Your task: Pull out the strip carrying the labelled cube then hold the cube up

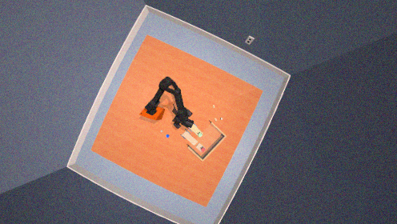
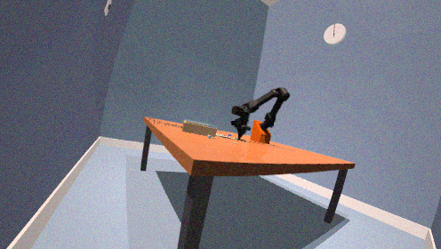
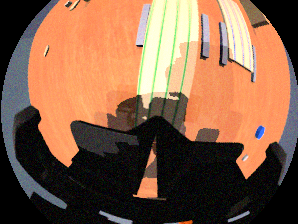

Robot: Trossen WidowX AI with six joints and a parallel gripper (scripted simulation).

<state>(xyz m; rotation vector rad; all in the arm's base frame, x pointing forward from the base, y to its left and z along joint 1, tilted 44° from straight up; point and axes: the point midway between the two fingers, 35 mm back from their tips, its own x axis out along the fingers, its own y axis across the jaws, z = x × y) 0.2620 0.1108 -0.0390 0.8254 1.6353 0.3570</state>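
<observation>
- Top view: closed black claw [image 1: 192, 126] [image 2: 240, 139] [image 3: 157, 119] sits at the near end of the cream, green-lined flat strip [image 1: 196, 130] [image 3: 167, 50]. A small pale-green cube [image 1: 199, 134] is at the strip's far end, so it's out ahead of the fingertips, not in them. The other cream strip, with purple-blue lines [image 1: 189, 138] [image 3: 241, 37], lies beside it, with a pink-marked pale cube [image 1: 202, 149] past its far end, near the pale U-shaped wall [image 1: 224, 136] [image 2: 200, 129]. Labels are too small to read, and I can't confirm which strip is unbroken. Wrong pick here = wrong cube, game over imo.
- Exterior view: claw points down, tips right by the orange wooden bench [image 1: 132, 100] [image 2: 249, 153] [image 3: 75, 75]. Can't make out either cube from this side. Press too hard and the tips could jam on the wood; too light and they'd probably skate over the strip without moving it.
- Wrist view: fingertips meet over the green-lined strip's near end, and I see nothing pinched between them. Looks like a press-and-drag to me. Pull crooked and the strip could catch the grey upright guide bars [image 3: 205, 36] [image 3: 223, 42] [image 3: 143, 25]. Jerk it and the cube might slide or tip off. The cube itself is hidden from this camera.
</observation>
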